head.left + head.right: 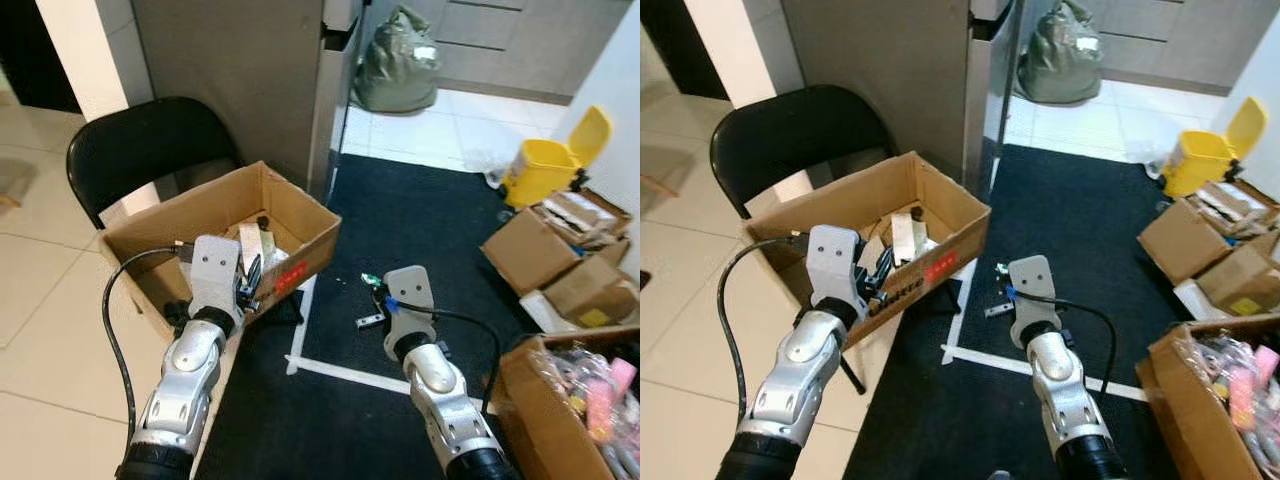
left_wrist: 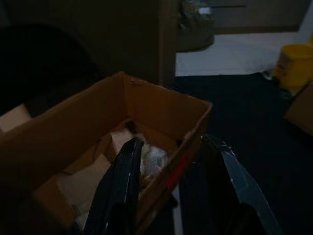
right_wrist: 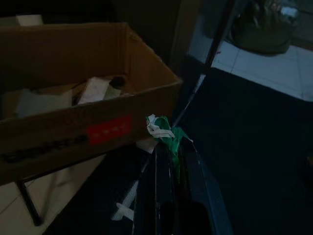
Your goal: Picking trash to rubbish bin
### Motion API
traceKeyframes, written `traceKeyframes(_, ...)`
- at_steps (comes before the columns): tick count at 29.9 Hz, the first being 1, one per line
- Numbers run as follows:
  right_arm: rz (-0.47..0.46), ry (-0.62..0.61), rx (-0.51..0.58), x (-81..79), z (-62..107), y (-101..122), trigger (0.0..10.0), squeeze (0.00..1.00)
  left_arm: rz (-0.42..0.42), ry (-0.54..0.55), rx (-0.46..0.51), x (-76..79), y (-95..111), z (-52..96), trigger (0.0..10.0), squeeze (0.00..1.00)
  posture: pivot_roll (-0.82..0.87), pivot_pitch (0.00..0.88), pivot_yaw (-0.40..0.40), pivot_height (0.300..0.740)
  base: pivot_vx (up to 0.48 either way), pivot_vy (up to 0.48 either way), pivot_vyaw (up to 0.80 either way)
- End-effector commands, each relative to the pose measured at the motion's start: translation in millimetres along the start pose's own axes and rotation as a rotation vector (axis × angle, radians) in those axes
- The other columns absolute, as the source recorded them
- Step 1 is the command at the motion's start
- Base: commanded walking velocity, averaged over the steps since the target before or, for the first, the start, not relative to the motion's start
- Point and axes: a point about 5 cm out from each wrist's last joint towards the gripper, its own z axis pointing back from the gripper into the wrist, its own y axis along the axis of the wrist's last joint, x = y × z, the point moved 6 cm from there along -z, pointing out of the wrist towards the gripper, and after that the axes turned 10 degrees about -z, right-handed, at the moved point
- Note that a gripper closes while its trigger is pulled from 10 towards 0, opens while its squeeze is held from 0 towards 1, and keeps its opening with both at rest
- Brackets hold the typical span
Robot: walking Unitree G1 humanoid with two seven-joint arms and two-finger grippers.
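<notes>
- Nearest you on the right, the right claw is clenched on a crumpled green wrapper, held up over the black mat just beside the cardboard box's near corner.
- On the left, your left claw is released, its fingers spread apart; one sits over the cardboard box, the other outside its front wall, so the claw straddles the rim.
- That open cardboard box rests on the seat of a black folding chair and carries a red label on its front. Inside you can see paper scraps and flattened card pieces.
- On the mat past your right arm lies a small piece of litter, near a white tape line on the floor.
- At your near right, another open cardboard box holds pink packets.
- Further right, several more cardboard boxes are piled by the wall, with a yellow lidded bin just behind them.
- Farthest off, a grey-green bag sits on the pale tiles beside the tall grey cabinet.
</notes>
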Motion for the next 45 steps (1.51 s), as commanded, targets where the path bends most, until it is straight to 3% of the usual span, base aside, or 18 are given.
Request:
traceKeyframes(1, -0.002, -0.022, -0.016, 7.1, 2.5, -5.0, 10.0, 0.00, -0.008, -0.010, -0.023, 3.4, -5.7, 1.6, 10.0, 0.00, -0.01, 0.119, -0.043, 0.740, 0.326, 0.000, 0.00)
traceKeyframes(22, 0.046, -0.012, -0.019, 6.2, 0.8, -4.0, 10.0, 0.00, -0.005, -0.005, -0.023, 2.6, -5.7, 0.2, 10.0, 0.00, -0.01, 0.119, -0.046, 0.740, 0.324, 0.000, 0.00)
traceKeyframes(45, 0.053, -0.014, -0.017, 5.6, 0.1, -4.4, 10.0, 0.00, -0.004, -0.005, -0.026, 3.0, -6.3, 0.8, 10.0, 0.00, -0.01, 0.126, -0.047, 0.740, 0.326, 0.000, 0.28)
